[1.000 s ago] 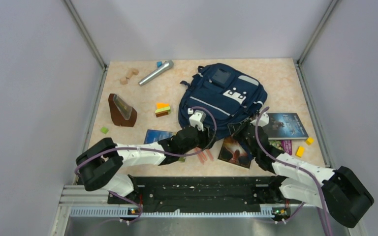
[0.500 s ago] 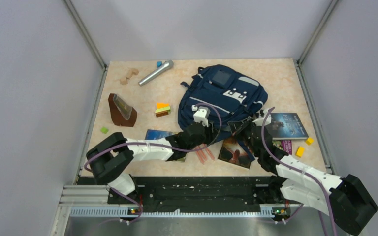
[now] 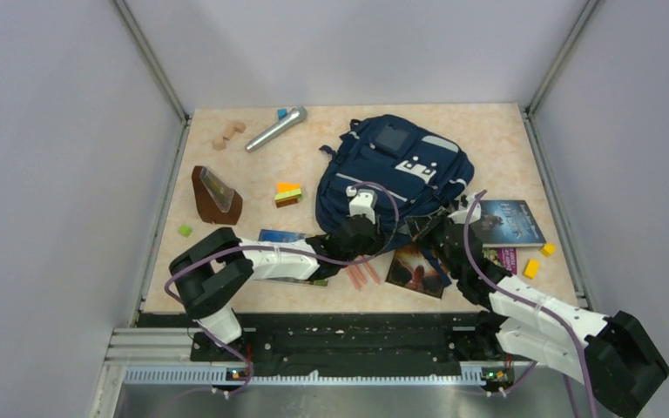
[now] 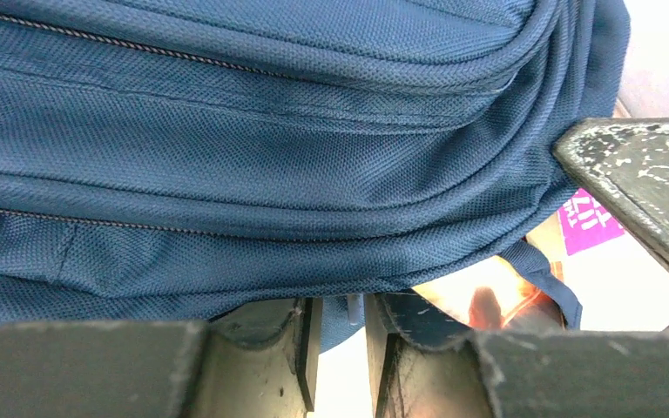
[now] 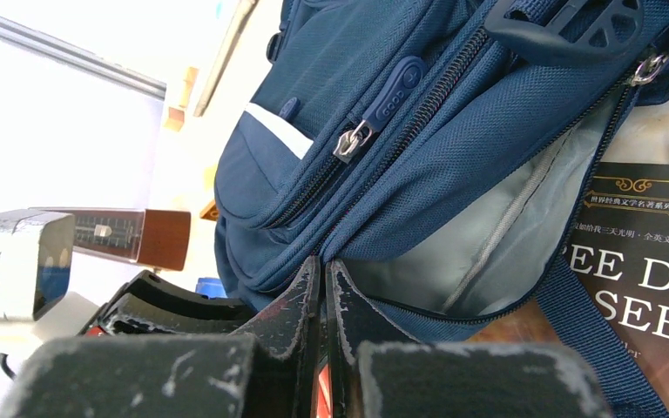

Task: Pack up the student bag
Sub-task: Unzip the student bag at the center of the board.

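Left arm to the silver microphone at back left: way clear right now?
Probably not. The student bag's left side, then bare table, lies between the left end effector and the microphone; the stacked colour blocks sit off to the side of that line. Reach looks long, too.

Large pale capitals on the dark cover of the book (image 5: 653,261) lying beside the student bag (image 5: 453,131) are cut off by the bag's strap and the picture's edge, so only "REE DA" and, on the line below, "SEE" can be read. Above them, under a small gold ornament, is a line of Chinese characters, 世界经典文学名著系列. The bag's blue zipper pull (image 5: 392,94) carries small raised letters that look like "GOOD", though they are hard to make out. A purple cover (image 4: 591,225) past the bag's edge shows white letters too cropped to read.
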`<action>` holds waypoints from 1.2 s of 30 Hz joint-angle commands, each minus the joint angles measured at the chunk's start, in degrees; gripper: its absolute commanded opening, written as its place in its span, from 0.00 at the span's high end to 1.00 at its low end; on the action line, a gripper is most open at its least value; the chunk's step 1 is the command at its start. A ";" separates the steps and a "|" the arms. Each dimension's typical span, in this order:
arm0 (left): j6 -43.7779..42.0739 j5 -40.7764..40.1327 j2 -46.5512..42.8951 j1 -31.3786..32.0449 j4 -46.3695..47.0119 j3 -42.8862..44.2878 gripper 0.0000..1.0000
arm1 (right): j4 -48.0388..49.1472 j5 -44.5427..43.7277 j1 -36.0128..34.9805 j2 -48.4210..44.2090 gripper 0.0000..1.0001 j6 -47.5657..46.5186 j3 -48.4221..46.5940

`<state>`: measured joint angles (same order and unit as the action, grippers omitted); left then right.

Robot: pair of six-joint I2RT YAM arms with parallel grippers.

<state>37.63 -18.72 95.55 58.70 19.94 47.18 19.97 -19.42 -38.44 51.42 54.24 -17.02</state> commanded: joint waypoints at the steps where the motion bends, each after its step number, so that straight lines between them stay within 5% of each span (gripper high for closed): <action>1: 0.91 -2.84 2.19 0.00 -0.97 3.02 0.74 | 6.55 0.85 0.20 -2.28 1.00 0.87 -3.51; 6: 1.32 -3.96 2.48 -0.03 -0.81 3.22 1.00 | 6.27 0.44 0.21 -2.35 1.00 0.84 -3.21; 36: -5.53 -8.56 -15.08 -0.04 -11.83 -0.22 1.00 | -4.45 -13.22 0.29 -2.60 1.00 -11.81 -7.44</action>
<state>34.50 -22.48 84.64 59.02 10.17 47.44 13.82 -26.79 -38.50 50.19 45.01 -20.82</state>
